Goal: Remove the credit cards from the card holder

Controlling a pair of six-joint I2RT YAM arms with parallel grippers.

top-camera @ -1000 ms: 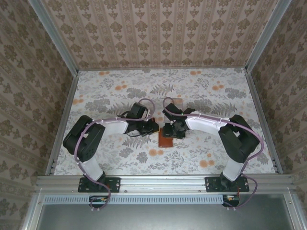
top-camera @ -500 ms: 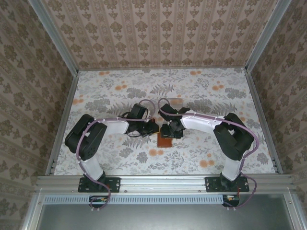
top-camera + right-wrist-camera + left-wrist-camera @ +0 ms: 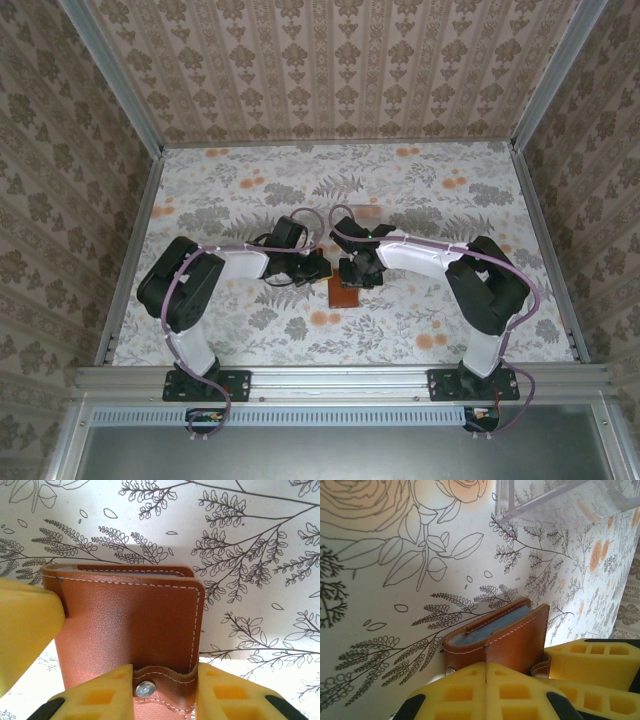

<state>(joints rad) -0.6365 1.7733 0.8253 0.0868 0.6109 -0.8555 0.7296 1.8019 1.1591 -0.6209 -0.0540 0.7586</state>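
My left gripper (image 3: 485, 672), fully shut, braces the brown leather card holder (image 3: 130, 610) so my right gripper (image 3: 165, 681), jaws part-open astride its strap tab (image 3: 170, 676), grip uncertain, can unsnap it.

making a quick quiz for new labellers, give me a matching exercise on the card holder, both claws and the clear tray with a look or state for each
1 card holder
2 left claw
3 right claw
4 clear tray

a see-through, lying beyond the holder
b fingers either side of the strap tab
c brown leather, blue-grey lining
d yellow fingers pressed together

Pairs: 1-c, 2-d, 3-b, 4-a
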